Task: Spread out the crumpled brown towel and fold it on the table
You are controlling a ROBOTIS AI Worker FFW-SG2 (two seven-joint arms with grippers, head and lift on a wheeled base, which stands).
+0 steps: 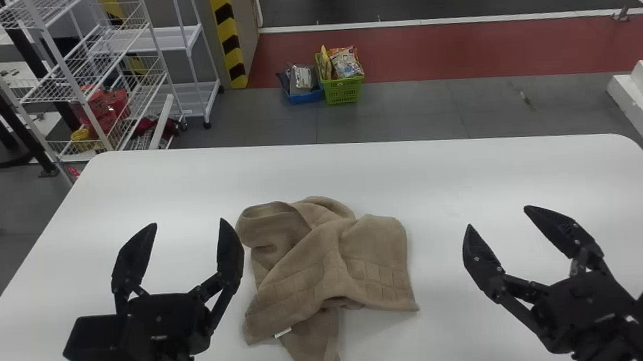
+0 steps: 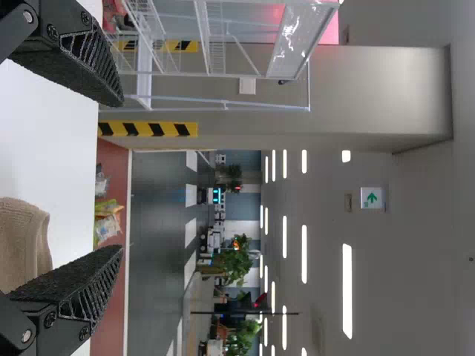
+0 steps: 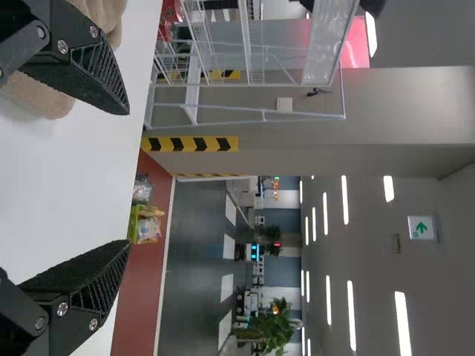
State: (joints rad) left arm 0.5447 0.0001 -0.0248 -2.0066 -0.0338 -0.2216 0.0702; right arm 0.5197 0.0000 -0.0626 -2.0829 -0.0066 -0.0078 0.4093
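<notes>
Brown towel (image 1: 331,257) lies crumpled, with folds and a trailing lower end, near the middle of the white bench (image 1: 437,180). Beyond the bench, a green basket (image 1: 344,93) of packets stands on the floor beside a blue basket (image 1: 305,97), and white wire shelving (image 1: 82,99) rises at the left near a yellow-and-black striped post (image 1: 228,37). The left end effector (image 1: 188,222) is spread wide, holding nothing, near the towel's left side; the right end effector (image 1: 498,216), also spread and holding nothing, is well apart on its right.
</notes>
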